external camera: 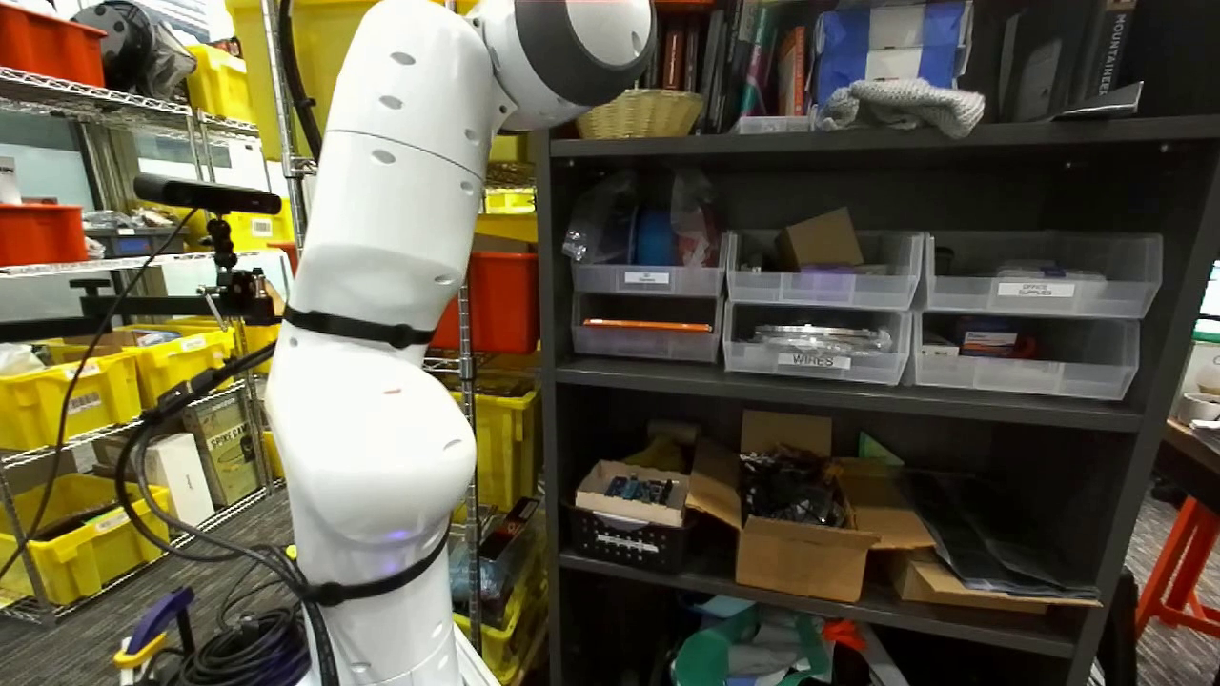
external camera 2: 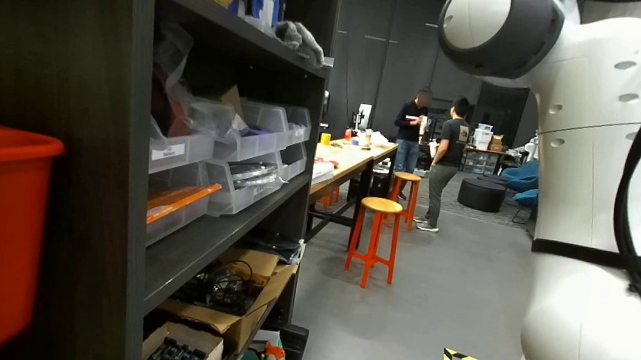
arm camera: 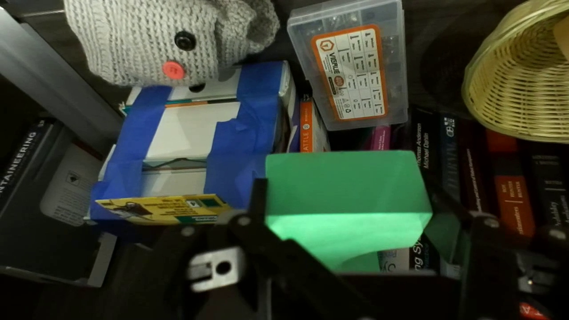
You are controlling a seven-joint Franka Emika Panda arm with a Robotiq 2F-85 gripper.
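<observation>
Workroom; dark shelving unit (external camera: 686,147), matte flat boards, beside metal wire racks (external camera: 466,372) with yellow plastic bins (external camera: 71,400).

Tool (arm camera: 346,200): black linked fingers, gripping the green block, one finger at each side.

Green block (arm camera: 344,182): box-shaped, smooth, matte; upper face darker, lower face brightly lit, a curved edge near the base. Held between the fingers in front of the books (arm camera: 511,200); contact with them cannot be told.

Surrounding items, wrist view:
- Bundle (arm camera: 186,138): white sides, bands of blue tape; left of the block. Yellow printed card (arm camera: 164,209) at its near edge.
- Knitted piece (arm camera: 142,40): grey, chunky stitch, black and coral buttons; partly over the bundle.
- Case (arm camera: 351,71): clear plastic, orange-bordered label.
- Basket (arm camera: 524,102): pale weave, rounded; at right.
- Books: upright spines, black and orange, partly hidden by block and tool.

Robot arm (external camera: 381,448): white, smooth, rounded, black straps; in both exterior views, blocking part of the racks.

Clear bins (external camera: 820,367) on the middle shelf; below, cardboard box (external camera: 801,560), flaps open, dark contents.
</observation>
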